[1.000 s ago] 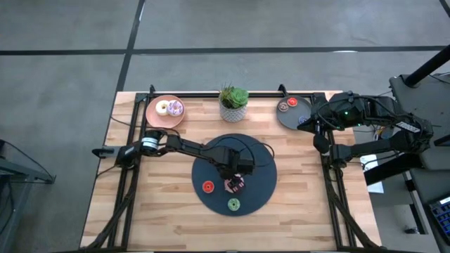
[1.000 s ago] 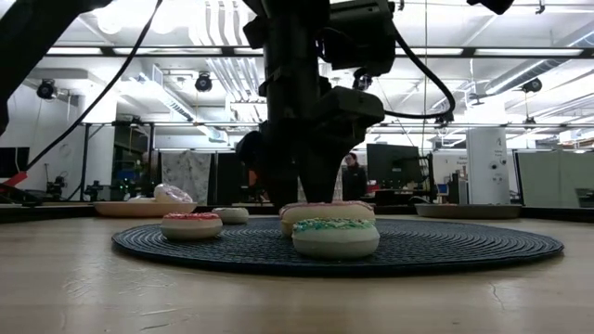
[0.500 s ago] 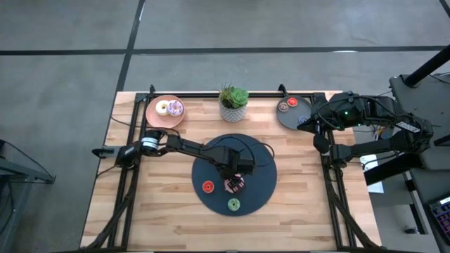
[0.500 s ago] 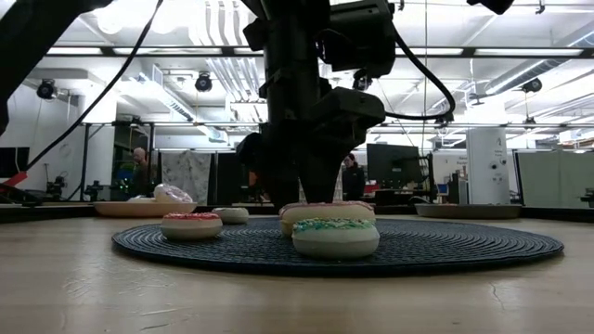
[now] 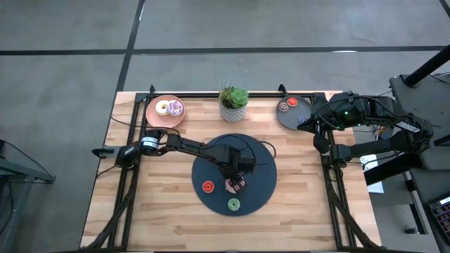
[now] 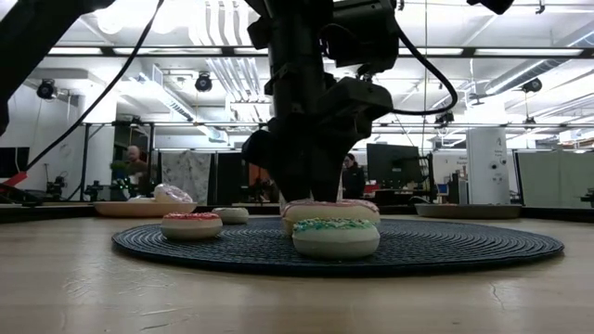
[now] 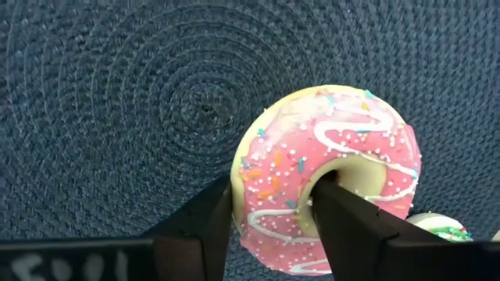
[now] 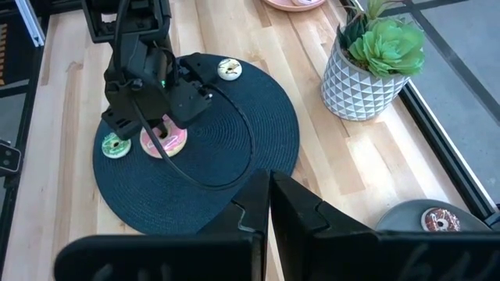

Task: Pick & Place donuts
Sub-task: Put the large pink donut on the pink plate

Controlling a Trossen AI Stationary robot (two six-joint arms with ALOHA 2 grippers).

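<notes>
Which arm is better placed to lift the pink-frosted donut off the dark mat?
Left. The left gripper already straddles the pink donut, one finger through its hole. The right gripper is shut, back near the grey plate.

This is looking like a large robotics lab or industrial workshop. Beyond the pincer (image 6: 311, 190), strip lights (image 6: 223, 70) are glowing along an open ceiling, a person (image 6: 137, 165) is standing among screens (image 6: 397, 165) and metal racks, and the wooden table (image 5: 162, 211) is sitting on grey concrete floor (image 5: 63, 56).
</notes>
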